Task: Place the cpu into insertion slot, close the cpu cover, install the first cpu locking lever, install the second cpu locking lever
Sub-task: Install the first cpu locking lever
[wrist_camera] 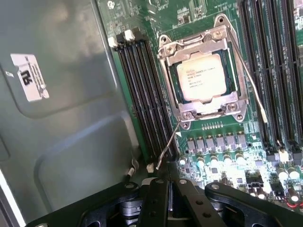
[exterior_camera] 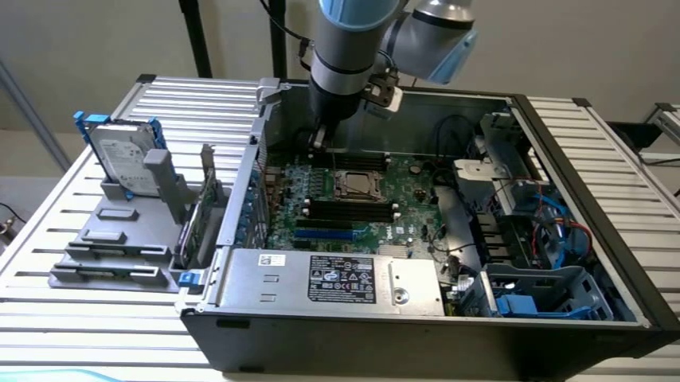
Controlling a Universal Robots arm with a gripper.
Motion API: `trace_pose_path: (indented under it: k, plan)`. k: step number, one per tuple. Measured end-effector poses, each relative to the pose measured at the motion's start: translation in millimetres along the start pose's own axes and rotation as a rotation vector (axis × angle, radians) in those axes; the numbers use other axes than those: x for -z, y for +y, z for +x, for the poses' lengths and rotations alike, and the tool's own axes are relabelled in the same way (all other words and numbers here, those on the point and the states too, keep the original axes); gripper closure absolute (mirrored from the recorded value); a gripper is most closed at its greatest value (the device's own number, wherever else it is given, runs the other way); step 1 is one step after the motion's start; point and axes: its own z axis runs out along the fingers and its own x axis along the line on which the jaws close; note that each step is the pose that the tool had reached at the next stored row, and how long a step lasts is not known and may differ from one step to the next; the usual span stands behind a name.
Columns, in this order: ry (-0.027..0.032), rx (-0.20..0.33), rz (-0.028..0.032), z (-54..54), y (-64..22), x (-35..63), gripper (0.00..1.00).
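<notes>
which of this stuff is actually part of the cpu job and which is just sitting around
Job in hand:
cpu, under the cpu cover
long wire lever
short wire lever, its end close to the shut gripper

Lying about:
hard drive
power supply
memory slots
blue drive cage

Ribbed metal worktop point(exterior_camera: 95, 318) spreads all round the open computer case point(exterior_camera: 425, 342); behind the case I've got plain pale wall point(exterior_camera: 85, 40), two black poles point(exterior_camera: 197, 40).
</notes>
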Motion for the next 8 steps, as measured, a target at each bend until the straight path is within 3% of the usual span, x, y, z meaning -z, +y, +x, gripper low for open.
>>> trace_pose_path:
  k: [4,8]
  plan:
    - [0.0022,0.0,0.0005,3.3,12.0,1.3,0.89]
    - [0.0111,0.0,0.0032,4.5,20.7,2.3,0.89]
